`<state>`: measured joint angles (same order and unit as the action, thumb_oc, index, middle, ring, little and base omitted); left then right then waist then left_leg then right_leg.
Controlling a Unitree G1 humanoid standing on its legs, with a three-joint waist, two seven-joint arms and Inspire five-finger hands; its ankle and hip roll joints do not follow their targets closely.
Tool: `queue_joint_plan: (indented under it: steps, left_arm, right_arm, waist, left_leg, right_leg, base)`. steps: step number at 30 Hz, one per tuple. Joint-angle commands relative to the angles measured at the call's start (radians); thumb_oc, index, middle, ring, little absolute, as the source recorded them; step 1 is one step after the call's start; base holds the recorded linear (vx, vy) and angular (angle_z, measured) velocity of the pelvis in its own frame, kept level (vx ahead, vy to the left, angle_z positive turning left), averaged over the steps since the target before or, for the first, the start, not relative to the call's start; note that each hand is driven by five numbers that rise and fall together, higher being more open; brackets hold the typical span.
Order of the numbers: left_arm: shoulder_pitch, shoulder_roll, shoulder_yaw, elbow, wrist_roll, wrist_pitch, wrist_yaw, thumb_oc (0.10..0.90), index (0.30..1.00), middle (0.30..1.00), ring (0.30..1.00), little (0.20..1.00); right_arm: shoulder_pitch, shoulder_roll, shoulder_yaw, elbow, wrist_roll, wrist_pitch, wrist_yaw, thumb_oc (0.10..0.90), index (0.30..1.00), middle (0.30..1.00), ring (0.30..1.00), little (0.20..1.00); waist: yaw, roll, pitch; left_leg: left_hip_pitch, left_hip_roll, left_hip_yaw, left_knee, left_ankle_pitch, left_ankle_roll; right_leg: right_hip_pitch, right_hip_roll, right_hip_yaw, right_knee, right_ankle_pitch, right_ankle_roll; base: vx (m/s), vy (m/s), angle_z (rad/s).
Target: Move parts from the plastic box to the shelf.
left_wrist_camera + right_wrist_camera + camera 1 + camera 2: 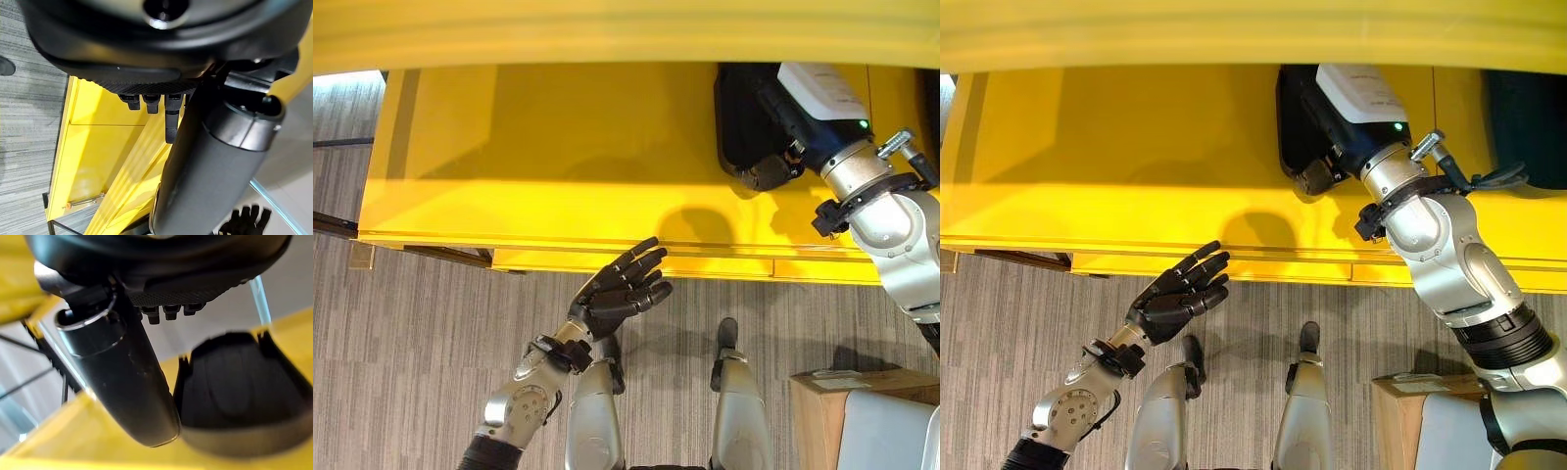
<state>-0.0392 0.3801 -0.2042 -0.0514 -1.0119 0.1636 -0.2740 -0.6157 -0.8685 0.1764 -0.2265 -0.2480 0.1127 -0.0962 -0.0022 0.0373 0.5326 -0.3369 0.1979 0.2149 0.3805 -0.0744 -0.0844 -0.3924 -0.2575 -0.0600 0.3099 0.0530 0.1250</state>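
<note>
left eye view: the right hand [766,168] reaches over the yellow shelf [558,157], moving fast beside a black part [744,117] that lies flat on the shelf board; this looks like the placing step, with the part set down. fingers are spread open, clear of the part, so they do not grip it. left hand [622,292] hovers just off the shelf's front edge, fingers straight and loose, holding nothing. a cardboard box [827,401] stands on the floor at lower right. right eye view: same layout, right arm stretched forward, wrist bent down to the part. left wrist view: shelf frame past straight fingers. right wrist view: part [239,396] sits on yellow board just beyond the thumb, which points straight out. next move likely calls for pulling the hand back without dragging the part.
</note>
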Motion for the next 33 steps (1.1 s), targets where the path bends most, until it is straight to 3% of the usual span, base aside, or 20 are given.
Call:
queue_joint_plan:
  steps: [1, 3, 4, 5, 9, 10, 11, 12, 14, 19, 21, 33]
  left_arm:
    - [0.049, -0.039, 0.027, -0.184, -0.072, -0.12, -0.014, 0.9, 1.0, 1.0, 1.0, 1.0]
    - [0.087, -0.052, 0.046, -0.199, -0.077, -0.122, -0.002, 0.9, 1.0, 1.0, 1.0, 1.0]
    - [0.094, -0.055, 0.048, -0.198, -0.077, -0.122, -0.005, 0.9, 1.0, 1.0, 1.0, 1.0]
    - [0.136, -0.076, 0.062, -0.2, -0.065, -0.132, -0.035, 0.9, 1.0, 1.0, 1.0, 1.0]
    - [0.148, -0.078, 0.062, -0.201, -0.06, -0.138, -0.043, 0.9, 1.0, 1.0, 1.0, 1.0]
    - [0.181, -0.085, 0.092, -0.203, -0.067, -0.134, -0.056, 0.9, 1.0, 1.0, 1.0, 1.0]
    - [0.182, -0.084, 0.092, -0.203, -0.067, -0.134, -0.056, 0.9, 1.0, 1.0, 1.0, 1.0]
    - [0.208, -0.086, 0.12, -0.19, -0.072, -0.133, -0.065, 0.9, 1.0, 1.0, 1.0, 1.0]
    - [0.257, -0.079, 0.182, -0.179, -0.065, -0.106, -0.114, 0.9, 1.0, 1.0, 1.0, 1.0]
    - [0.261, -0.078, 0.186, -0.179, -0.064, -0.104, -0.118, 0.9, 1.0, 1.0, 1.0, 1.0]
    - [0.286, -0.063, 0.231, -0.177, -0.074, -0.065, -0.119, 0.9, 1.0, 1.0, 1.0, 1.0]
    - [0.277, -0.04, 0.229, -0.184, -0.075, -0.058, -0.116, 0.9, 1.0, 1.0, 1.0, 1.0]
  right_arm:
    - [0.017, 0.042, -0.204, -0.162, 0.053, -0.161, -0.365, 0.9, 1.0, 1.0, 1.0, 1.0]
    - [0.205, 0.177, -0.313, -0.189, -0.057, -0.244, -0.533, 0.9, 1.0, 1.0, 1.0, 1.0]
    - [0.235, 0.191, -0.324, -0.191, -0.065, -0.259, -0.543, 0.9, 1.0, 1.0, 1.0, 1.0]
    - [0.369, 0.258, -0.366, -0.191, -0.085, -0.314, -0.604, 0.9, 1.0, 1.0, 1.0, 1.0]
    - [0.394, 0.27, -0.373, -0.193, -0.091, -0.326, -0.624, 0.9, 1.0, 1.0, 1.0, 1.0]
    - [0.492, 0.33, -0.4, -0.186, -0.091, -0.403, -0.667, 0.9, 1.0, 1.0, 1.0, 1.0]
    - [0.493, 0.331, -0.4, -0.187, -0.091, -0.403, -0.667, 0.9, 1.0, 1.0, 1.0, 1.0]
    - [0.582, 0.385, -0.413, -0.17, -0.055, -0.468, -0.688, 0.9, 1.0, 1.0, 1.0, 1.0]
    - [0.726, 0.451, -0.42, -0.108, 0.103, -0.443, -0.616, 0.9, 1.0, 1.0, 1.0, 1.0]
    - [0.732, 0.453, -0.419, -0.105, 0.107, -0.438, -0.611, 0.9, 1.0, 1.0, 1.0, 1.0]
    - [0.805, 0.429, -0.38, -0.072, 0.109, -0.367, -0.535, 0.9, 1.0, 1.0, 1.0, 1.0]
    - [0.83, 0.406, -0.341, -0.063, 0.213, -0.319, -0.498, 0.9, 1.0, 1.0, 1.0, 1.0]
  waist:
    - [-0.047, 0.022, -0.056]
    - [-0.062, 0.028, -0.094]
    - [-0.065, 0.028, -0.1]
    - [-0.078, 0.037, -0.141]
    - [-0.077, 0.039, -0.151]
    - [-0.091, 0.039, -0.192]
    - [-0.091, 0.039, -0.193]
    - [-0.105, 0.032, -0.237]
    - [-0.122, 0.012, -0.303]
    - [-0.122, 0.011, -0.307]
    - [-0.133, -0.004, -0.354]
    - [-0.145, -0.019, -0.372]
  left_leg:
    - [0.114, -0.054, -0.02, -0.128, 0.035, 0.031]
    - [0.167, -0.051, -0.007, -0.173, 0.038, 0.033]
    - [0.18, -0.052, -0.005, -0.178, 0.034, 0.033]
    - [0.231, -0.052, 0.009, -0.221, 0.039, 0.035]
    - [0.243, -0.05, 0.012, -0.236, 0.048, 0.036]
    - [0.281, -0.047, 0.021, -0.27, 0.059, 0.033]
    - [0.282, -0.047, 0.022, -0.273, 0.061, 0.033]
    - [0.318, -0.043, 0.033, -0.311, 0.077, 0.027]
    - [0.383, -0.04, 0.046, -0.372, 0.092, 0.026]
    - [0.388, -0.039, 0.047, -0.378, 0.093, 0.026]
    - [0.453, -0.034, 0.078, -0.425, 0.095, 0.021]
    - [0.479, -0.035, 0.097, -0.448, 0.095, 0.02]
  right_leg:
    - [0.087, 0.101, -0.036, 0.142, -0.208, -0.088]
    - [0.136, 0.091, -0.038, 0.096, -0.196, -0.079]
    - [0.147, 0.087, -0.039, 0.092, -0.199, -0.076]
    - [0.198, 0.076, -0.042, 0.042, -0.185, -0.064]
    - [0.211, 0.078, -0.042, 0.021, -0.173, -0.063]
    - [0.246, 0.071, -0.041, -0.016, -0.153, -0.05]
    - [0.247, 0.072, -0.042, -0.019, -0.151, -0.05]
    - [0.28, 0.067, -0.039, -0.063, -0.125, -0.036]
    - [0.344, 0.066, -0.033, -0.141, -0.09, -0.02]
    - [0.35, 0.067, -0.034, -0.149, -0.086, -0.02]
    - [0.417, 0.075, -0.042, -0.224, -0.06, -0.007]
    - [0.435, 0.082, -0.033, -0.258, -0.043, 0.005]
  base:
    - [0.08, 0.117, -0.05]
    - [0.14, 0.16, -0.09]
    - [0.22, 0.206, -0.07]
    - [0.16, 0.153, -0.08]
    - [0.06, 0.055, -0.12]
    - [0.1, 0.067, -0.07]
    - [0.19, 0.095, 0.04]
    - [0.17, -0.005, 0.09]
    - [0.16, -0.065, 0.09]
    - [0.02, -0.021, -0.01]
    - [0.03, -0.173, 0.02]
    - [-0.01, -0.024, -0.07]
